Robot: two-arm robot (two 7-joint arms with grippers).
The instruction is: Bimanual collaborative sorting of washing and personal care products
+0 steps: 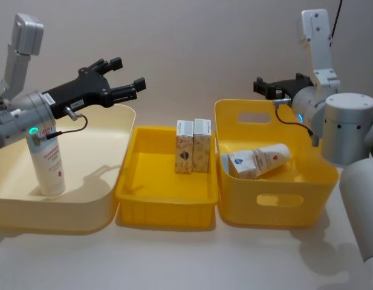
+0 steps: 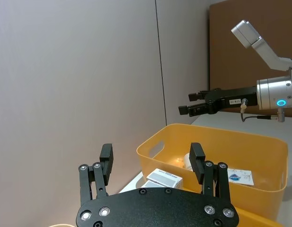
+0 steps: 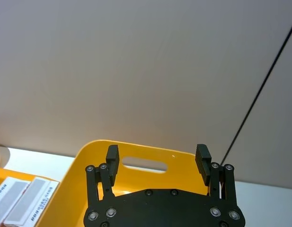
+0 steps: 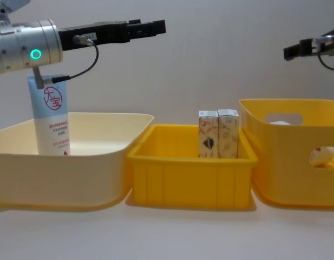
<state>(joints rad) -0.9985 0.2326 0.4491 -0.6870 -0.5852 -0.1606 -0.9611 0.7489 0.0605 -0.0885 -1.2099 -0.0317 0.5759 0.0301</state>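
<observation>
A pale, matte worktop [image 1: 174,260] carries three bins set in a row, their sides touching or nearly so: a cream bin [image 1: 83,211] on the robot's left, a low yellow tray [image 1: 165,208] in the middle, and a taller yellow basket [image 1: 277,208] with handle slots on the right. In the cream bin a light-blue tube [image 4: 50,116] with a red circle logo is seen standing upright on its cap near the bin's left side. Two pale cartons [image 1: 193,145] with orange-and-blue print are stood upright, side by side and touching, toward the back of the tray. In the basket a second tube [image 1: 259,162], white with red marks, is laid on its side across the floor. Above the cream bin's back part the left claw [image 1: 127,84] is held in the air, pointing toward the middle of the row, its fingers spread apart with nothing between them. Above the basket's far rim the right claw [image 1: 266,88] is held at a similar height, pointing toward the left claw; its fingers are likewise parted and empty. Behind the worktop a plain grey wall [image 3: 136,71] is seen, with a vertical seam [image 2: 160,61] and a brown panel [image 2: 250,47] beside it in the left wrist view, and a thin dark cable [image 3: 259,90] slanting across it.
</observation>
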